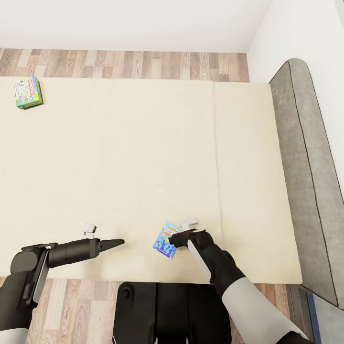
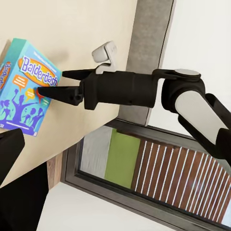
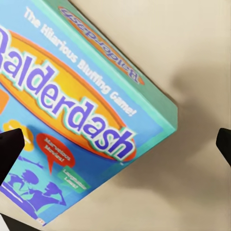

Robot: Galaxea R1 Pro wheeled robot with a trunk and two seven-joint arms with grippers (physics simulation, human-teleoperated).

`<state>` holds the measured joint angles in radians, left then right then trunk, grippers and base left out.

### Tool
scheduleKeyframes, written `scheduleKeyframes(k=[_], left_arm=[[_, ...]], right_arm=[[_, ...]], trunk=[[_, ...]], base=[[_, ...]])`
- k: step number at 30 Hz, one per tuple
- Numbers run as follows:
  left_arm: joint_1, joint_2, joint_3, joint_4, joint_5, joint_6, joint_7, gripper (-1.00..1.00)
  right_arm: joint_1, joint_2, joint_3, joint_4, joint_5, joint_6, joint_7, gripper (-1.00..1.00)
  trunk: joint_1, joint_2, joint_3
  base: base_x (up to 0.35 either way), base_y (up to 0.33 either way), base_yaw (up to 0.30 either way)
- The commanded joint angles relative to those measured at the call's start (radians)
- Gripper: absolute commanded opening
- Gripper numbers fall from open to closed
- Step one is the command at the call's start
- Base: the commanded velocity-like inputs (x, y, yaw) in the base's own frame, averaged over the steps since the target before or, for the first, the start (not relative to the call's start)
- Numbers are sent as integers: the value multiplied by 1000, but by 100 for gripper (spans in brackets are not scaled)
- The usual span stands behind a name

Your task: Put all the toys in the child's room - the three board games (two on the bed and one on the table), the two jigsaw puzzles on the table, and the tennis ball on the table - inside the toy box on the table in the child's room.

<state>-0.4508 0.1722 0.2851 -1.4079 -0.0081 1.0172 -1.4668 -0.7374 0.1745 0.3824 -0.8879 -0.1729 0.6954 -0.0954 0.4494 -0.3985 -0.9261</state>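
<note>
Right hand (image 1: 175,240) spread at blue game (image 1: 166,240); contact seemingly none

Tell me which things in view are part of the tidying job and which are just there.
Part of the job:
- blue Balderdash board game, on the bed at the right gripper, whose fingers are spread
- Monopoly board game, at the mattress's far left corner

Just there:
- grey headboard
- wood-plank floor
- white wall
- window
</note>
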Motion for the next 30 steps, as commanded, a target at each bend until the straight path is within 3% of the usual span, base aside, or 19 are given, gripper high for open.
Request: scheduleKeyframes(k=[1,15,30], left_arm=[[0,0,0,0,-1,11,-4,100],[0,0,0,0,-1,11,-4,100],[0,1,0,0,-1,11,-4,100]], right_arm=[[0,0,2,0,-11,3,-10,100],[0,0,2,1,-11,-7,-8,100],[0,0,5,7,-12,-71,-7,100]], trunk=[[1,-2,-1],[1,-2,-1],[1,-2,-1]], base=[[0,0,0],[0,0,0],[0,0,0]])
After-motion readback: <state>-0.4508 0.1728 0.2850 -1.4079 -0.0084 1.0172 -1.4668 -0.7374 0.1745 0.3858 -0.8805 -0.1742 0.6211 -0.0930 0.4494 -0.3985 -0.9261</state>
